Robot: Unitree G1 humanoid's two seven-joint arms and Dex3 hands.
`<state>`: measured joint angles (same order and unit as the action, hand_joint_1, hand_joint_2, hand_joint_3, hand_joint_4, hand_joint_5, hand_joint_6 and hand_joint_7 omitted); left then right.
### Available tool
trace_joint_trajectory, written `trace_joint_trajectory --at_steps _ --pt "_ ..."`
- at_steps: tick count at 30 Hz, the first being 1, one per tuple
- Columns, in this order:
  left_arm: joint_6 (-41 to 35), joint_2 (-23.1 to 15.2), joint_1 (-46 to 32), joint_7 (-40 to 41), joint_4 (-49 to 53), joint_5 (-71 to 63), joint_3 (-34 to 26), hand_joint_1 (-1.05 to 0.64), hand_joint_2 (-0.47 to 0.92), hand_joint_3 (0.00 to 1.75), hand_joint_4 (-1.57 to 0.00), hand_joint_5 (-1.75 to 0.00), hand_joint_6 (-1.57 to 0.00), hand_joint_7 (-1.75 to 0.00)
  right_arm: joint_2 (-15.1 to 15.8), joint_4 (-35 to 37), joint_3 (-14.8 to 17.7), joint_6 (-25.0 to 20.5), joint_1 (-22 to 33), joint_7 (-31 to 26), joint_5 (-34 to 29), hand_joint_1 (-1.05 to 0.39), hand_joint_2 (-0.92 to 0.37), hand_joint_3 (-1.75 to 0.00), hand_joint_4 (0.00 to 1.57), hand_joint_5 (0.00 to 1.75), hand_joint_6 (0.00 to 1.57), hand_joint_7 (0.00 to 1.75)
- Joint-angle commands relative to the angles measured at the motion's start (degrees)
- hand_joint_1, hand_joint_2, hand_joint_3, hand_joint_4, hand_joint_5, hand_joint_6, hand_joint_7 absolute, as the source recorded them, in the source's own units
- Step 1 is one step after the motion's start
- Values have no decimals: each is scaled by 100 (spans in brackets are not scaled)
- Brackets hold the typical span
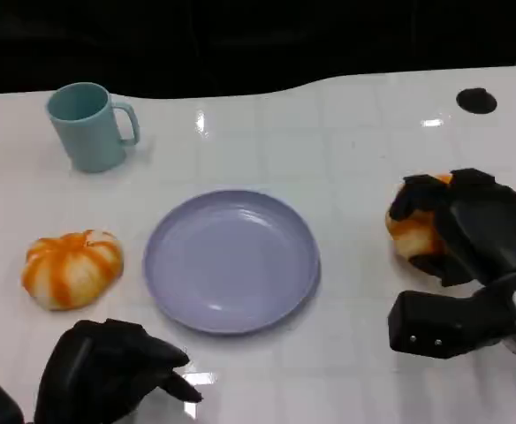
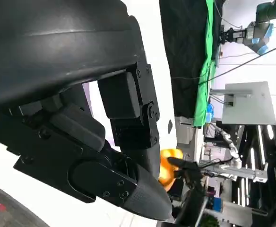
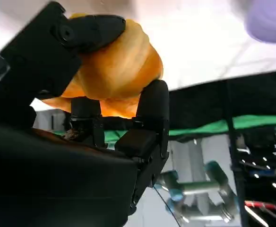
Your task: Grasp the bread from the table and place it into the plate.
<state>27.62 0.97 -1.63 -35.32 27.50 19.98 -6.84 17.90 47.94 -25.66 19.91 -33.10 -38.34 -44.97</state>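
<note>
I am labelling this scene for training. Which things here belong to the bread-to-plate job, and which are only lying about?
For the job:
- orange-striped round bread roll, held by the right hand
- round lilac plate

Lying about:
- second orange-striped bread roll
- teal mug
- left hand, fingers curled in, holding nothing

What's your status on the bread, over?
Right robot hand grips orange striped bread roll, right of empty lavender plate. Left robot hand idle, holding nothing. Path clear.
</note>
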Motion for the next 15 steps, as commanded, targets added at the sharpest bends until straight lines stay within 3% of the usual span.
trace_joint_trajectory --at_steps 1,7,10,15 --pt "-1 -58 -42 31 -15 -8 -24 -105 78 0 -157 -36 -157 -11 -145 -387 167 280 131 82 348 -1 -29 -129 100 175 93 140" --pt "-2 -69 -52 30 -15 -14 -26 -105 78 0 -157 -36 -157 -12 -388 -889 193 348 176 318 493 -3 -24 -139 101 175 90 150" --pt "22 -73 -56 44 -8 -40 -25 -105 79 0 -157 -36 -157 -12 -544 -1008 163 453 144 296 497 -4 -20 -146 103 175 94 140" --pt "14 -78 -42 -9 13 -11 -25 -105 78 0 -157 -36 -157 -12 -775 -1106 152 474 78 347 477 -7 -19 -151 104 175 94 144"
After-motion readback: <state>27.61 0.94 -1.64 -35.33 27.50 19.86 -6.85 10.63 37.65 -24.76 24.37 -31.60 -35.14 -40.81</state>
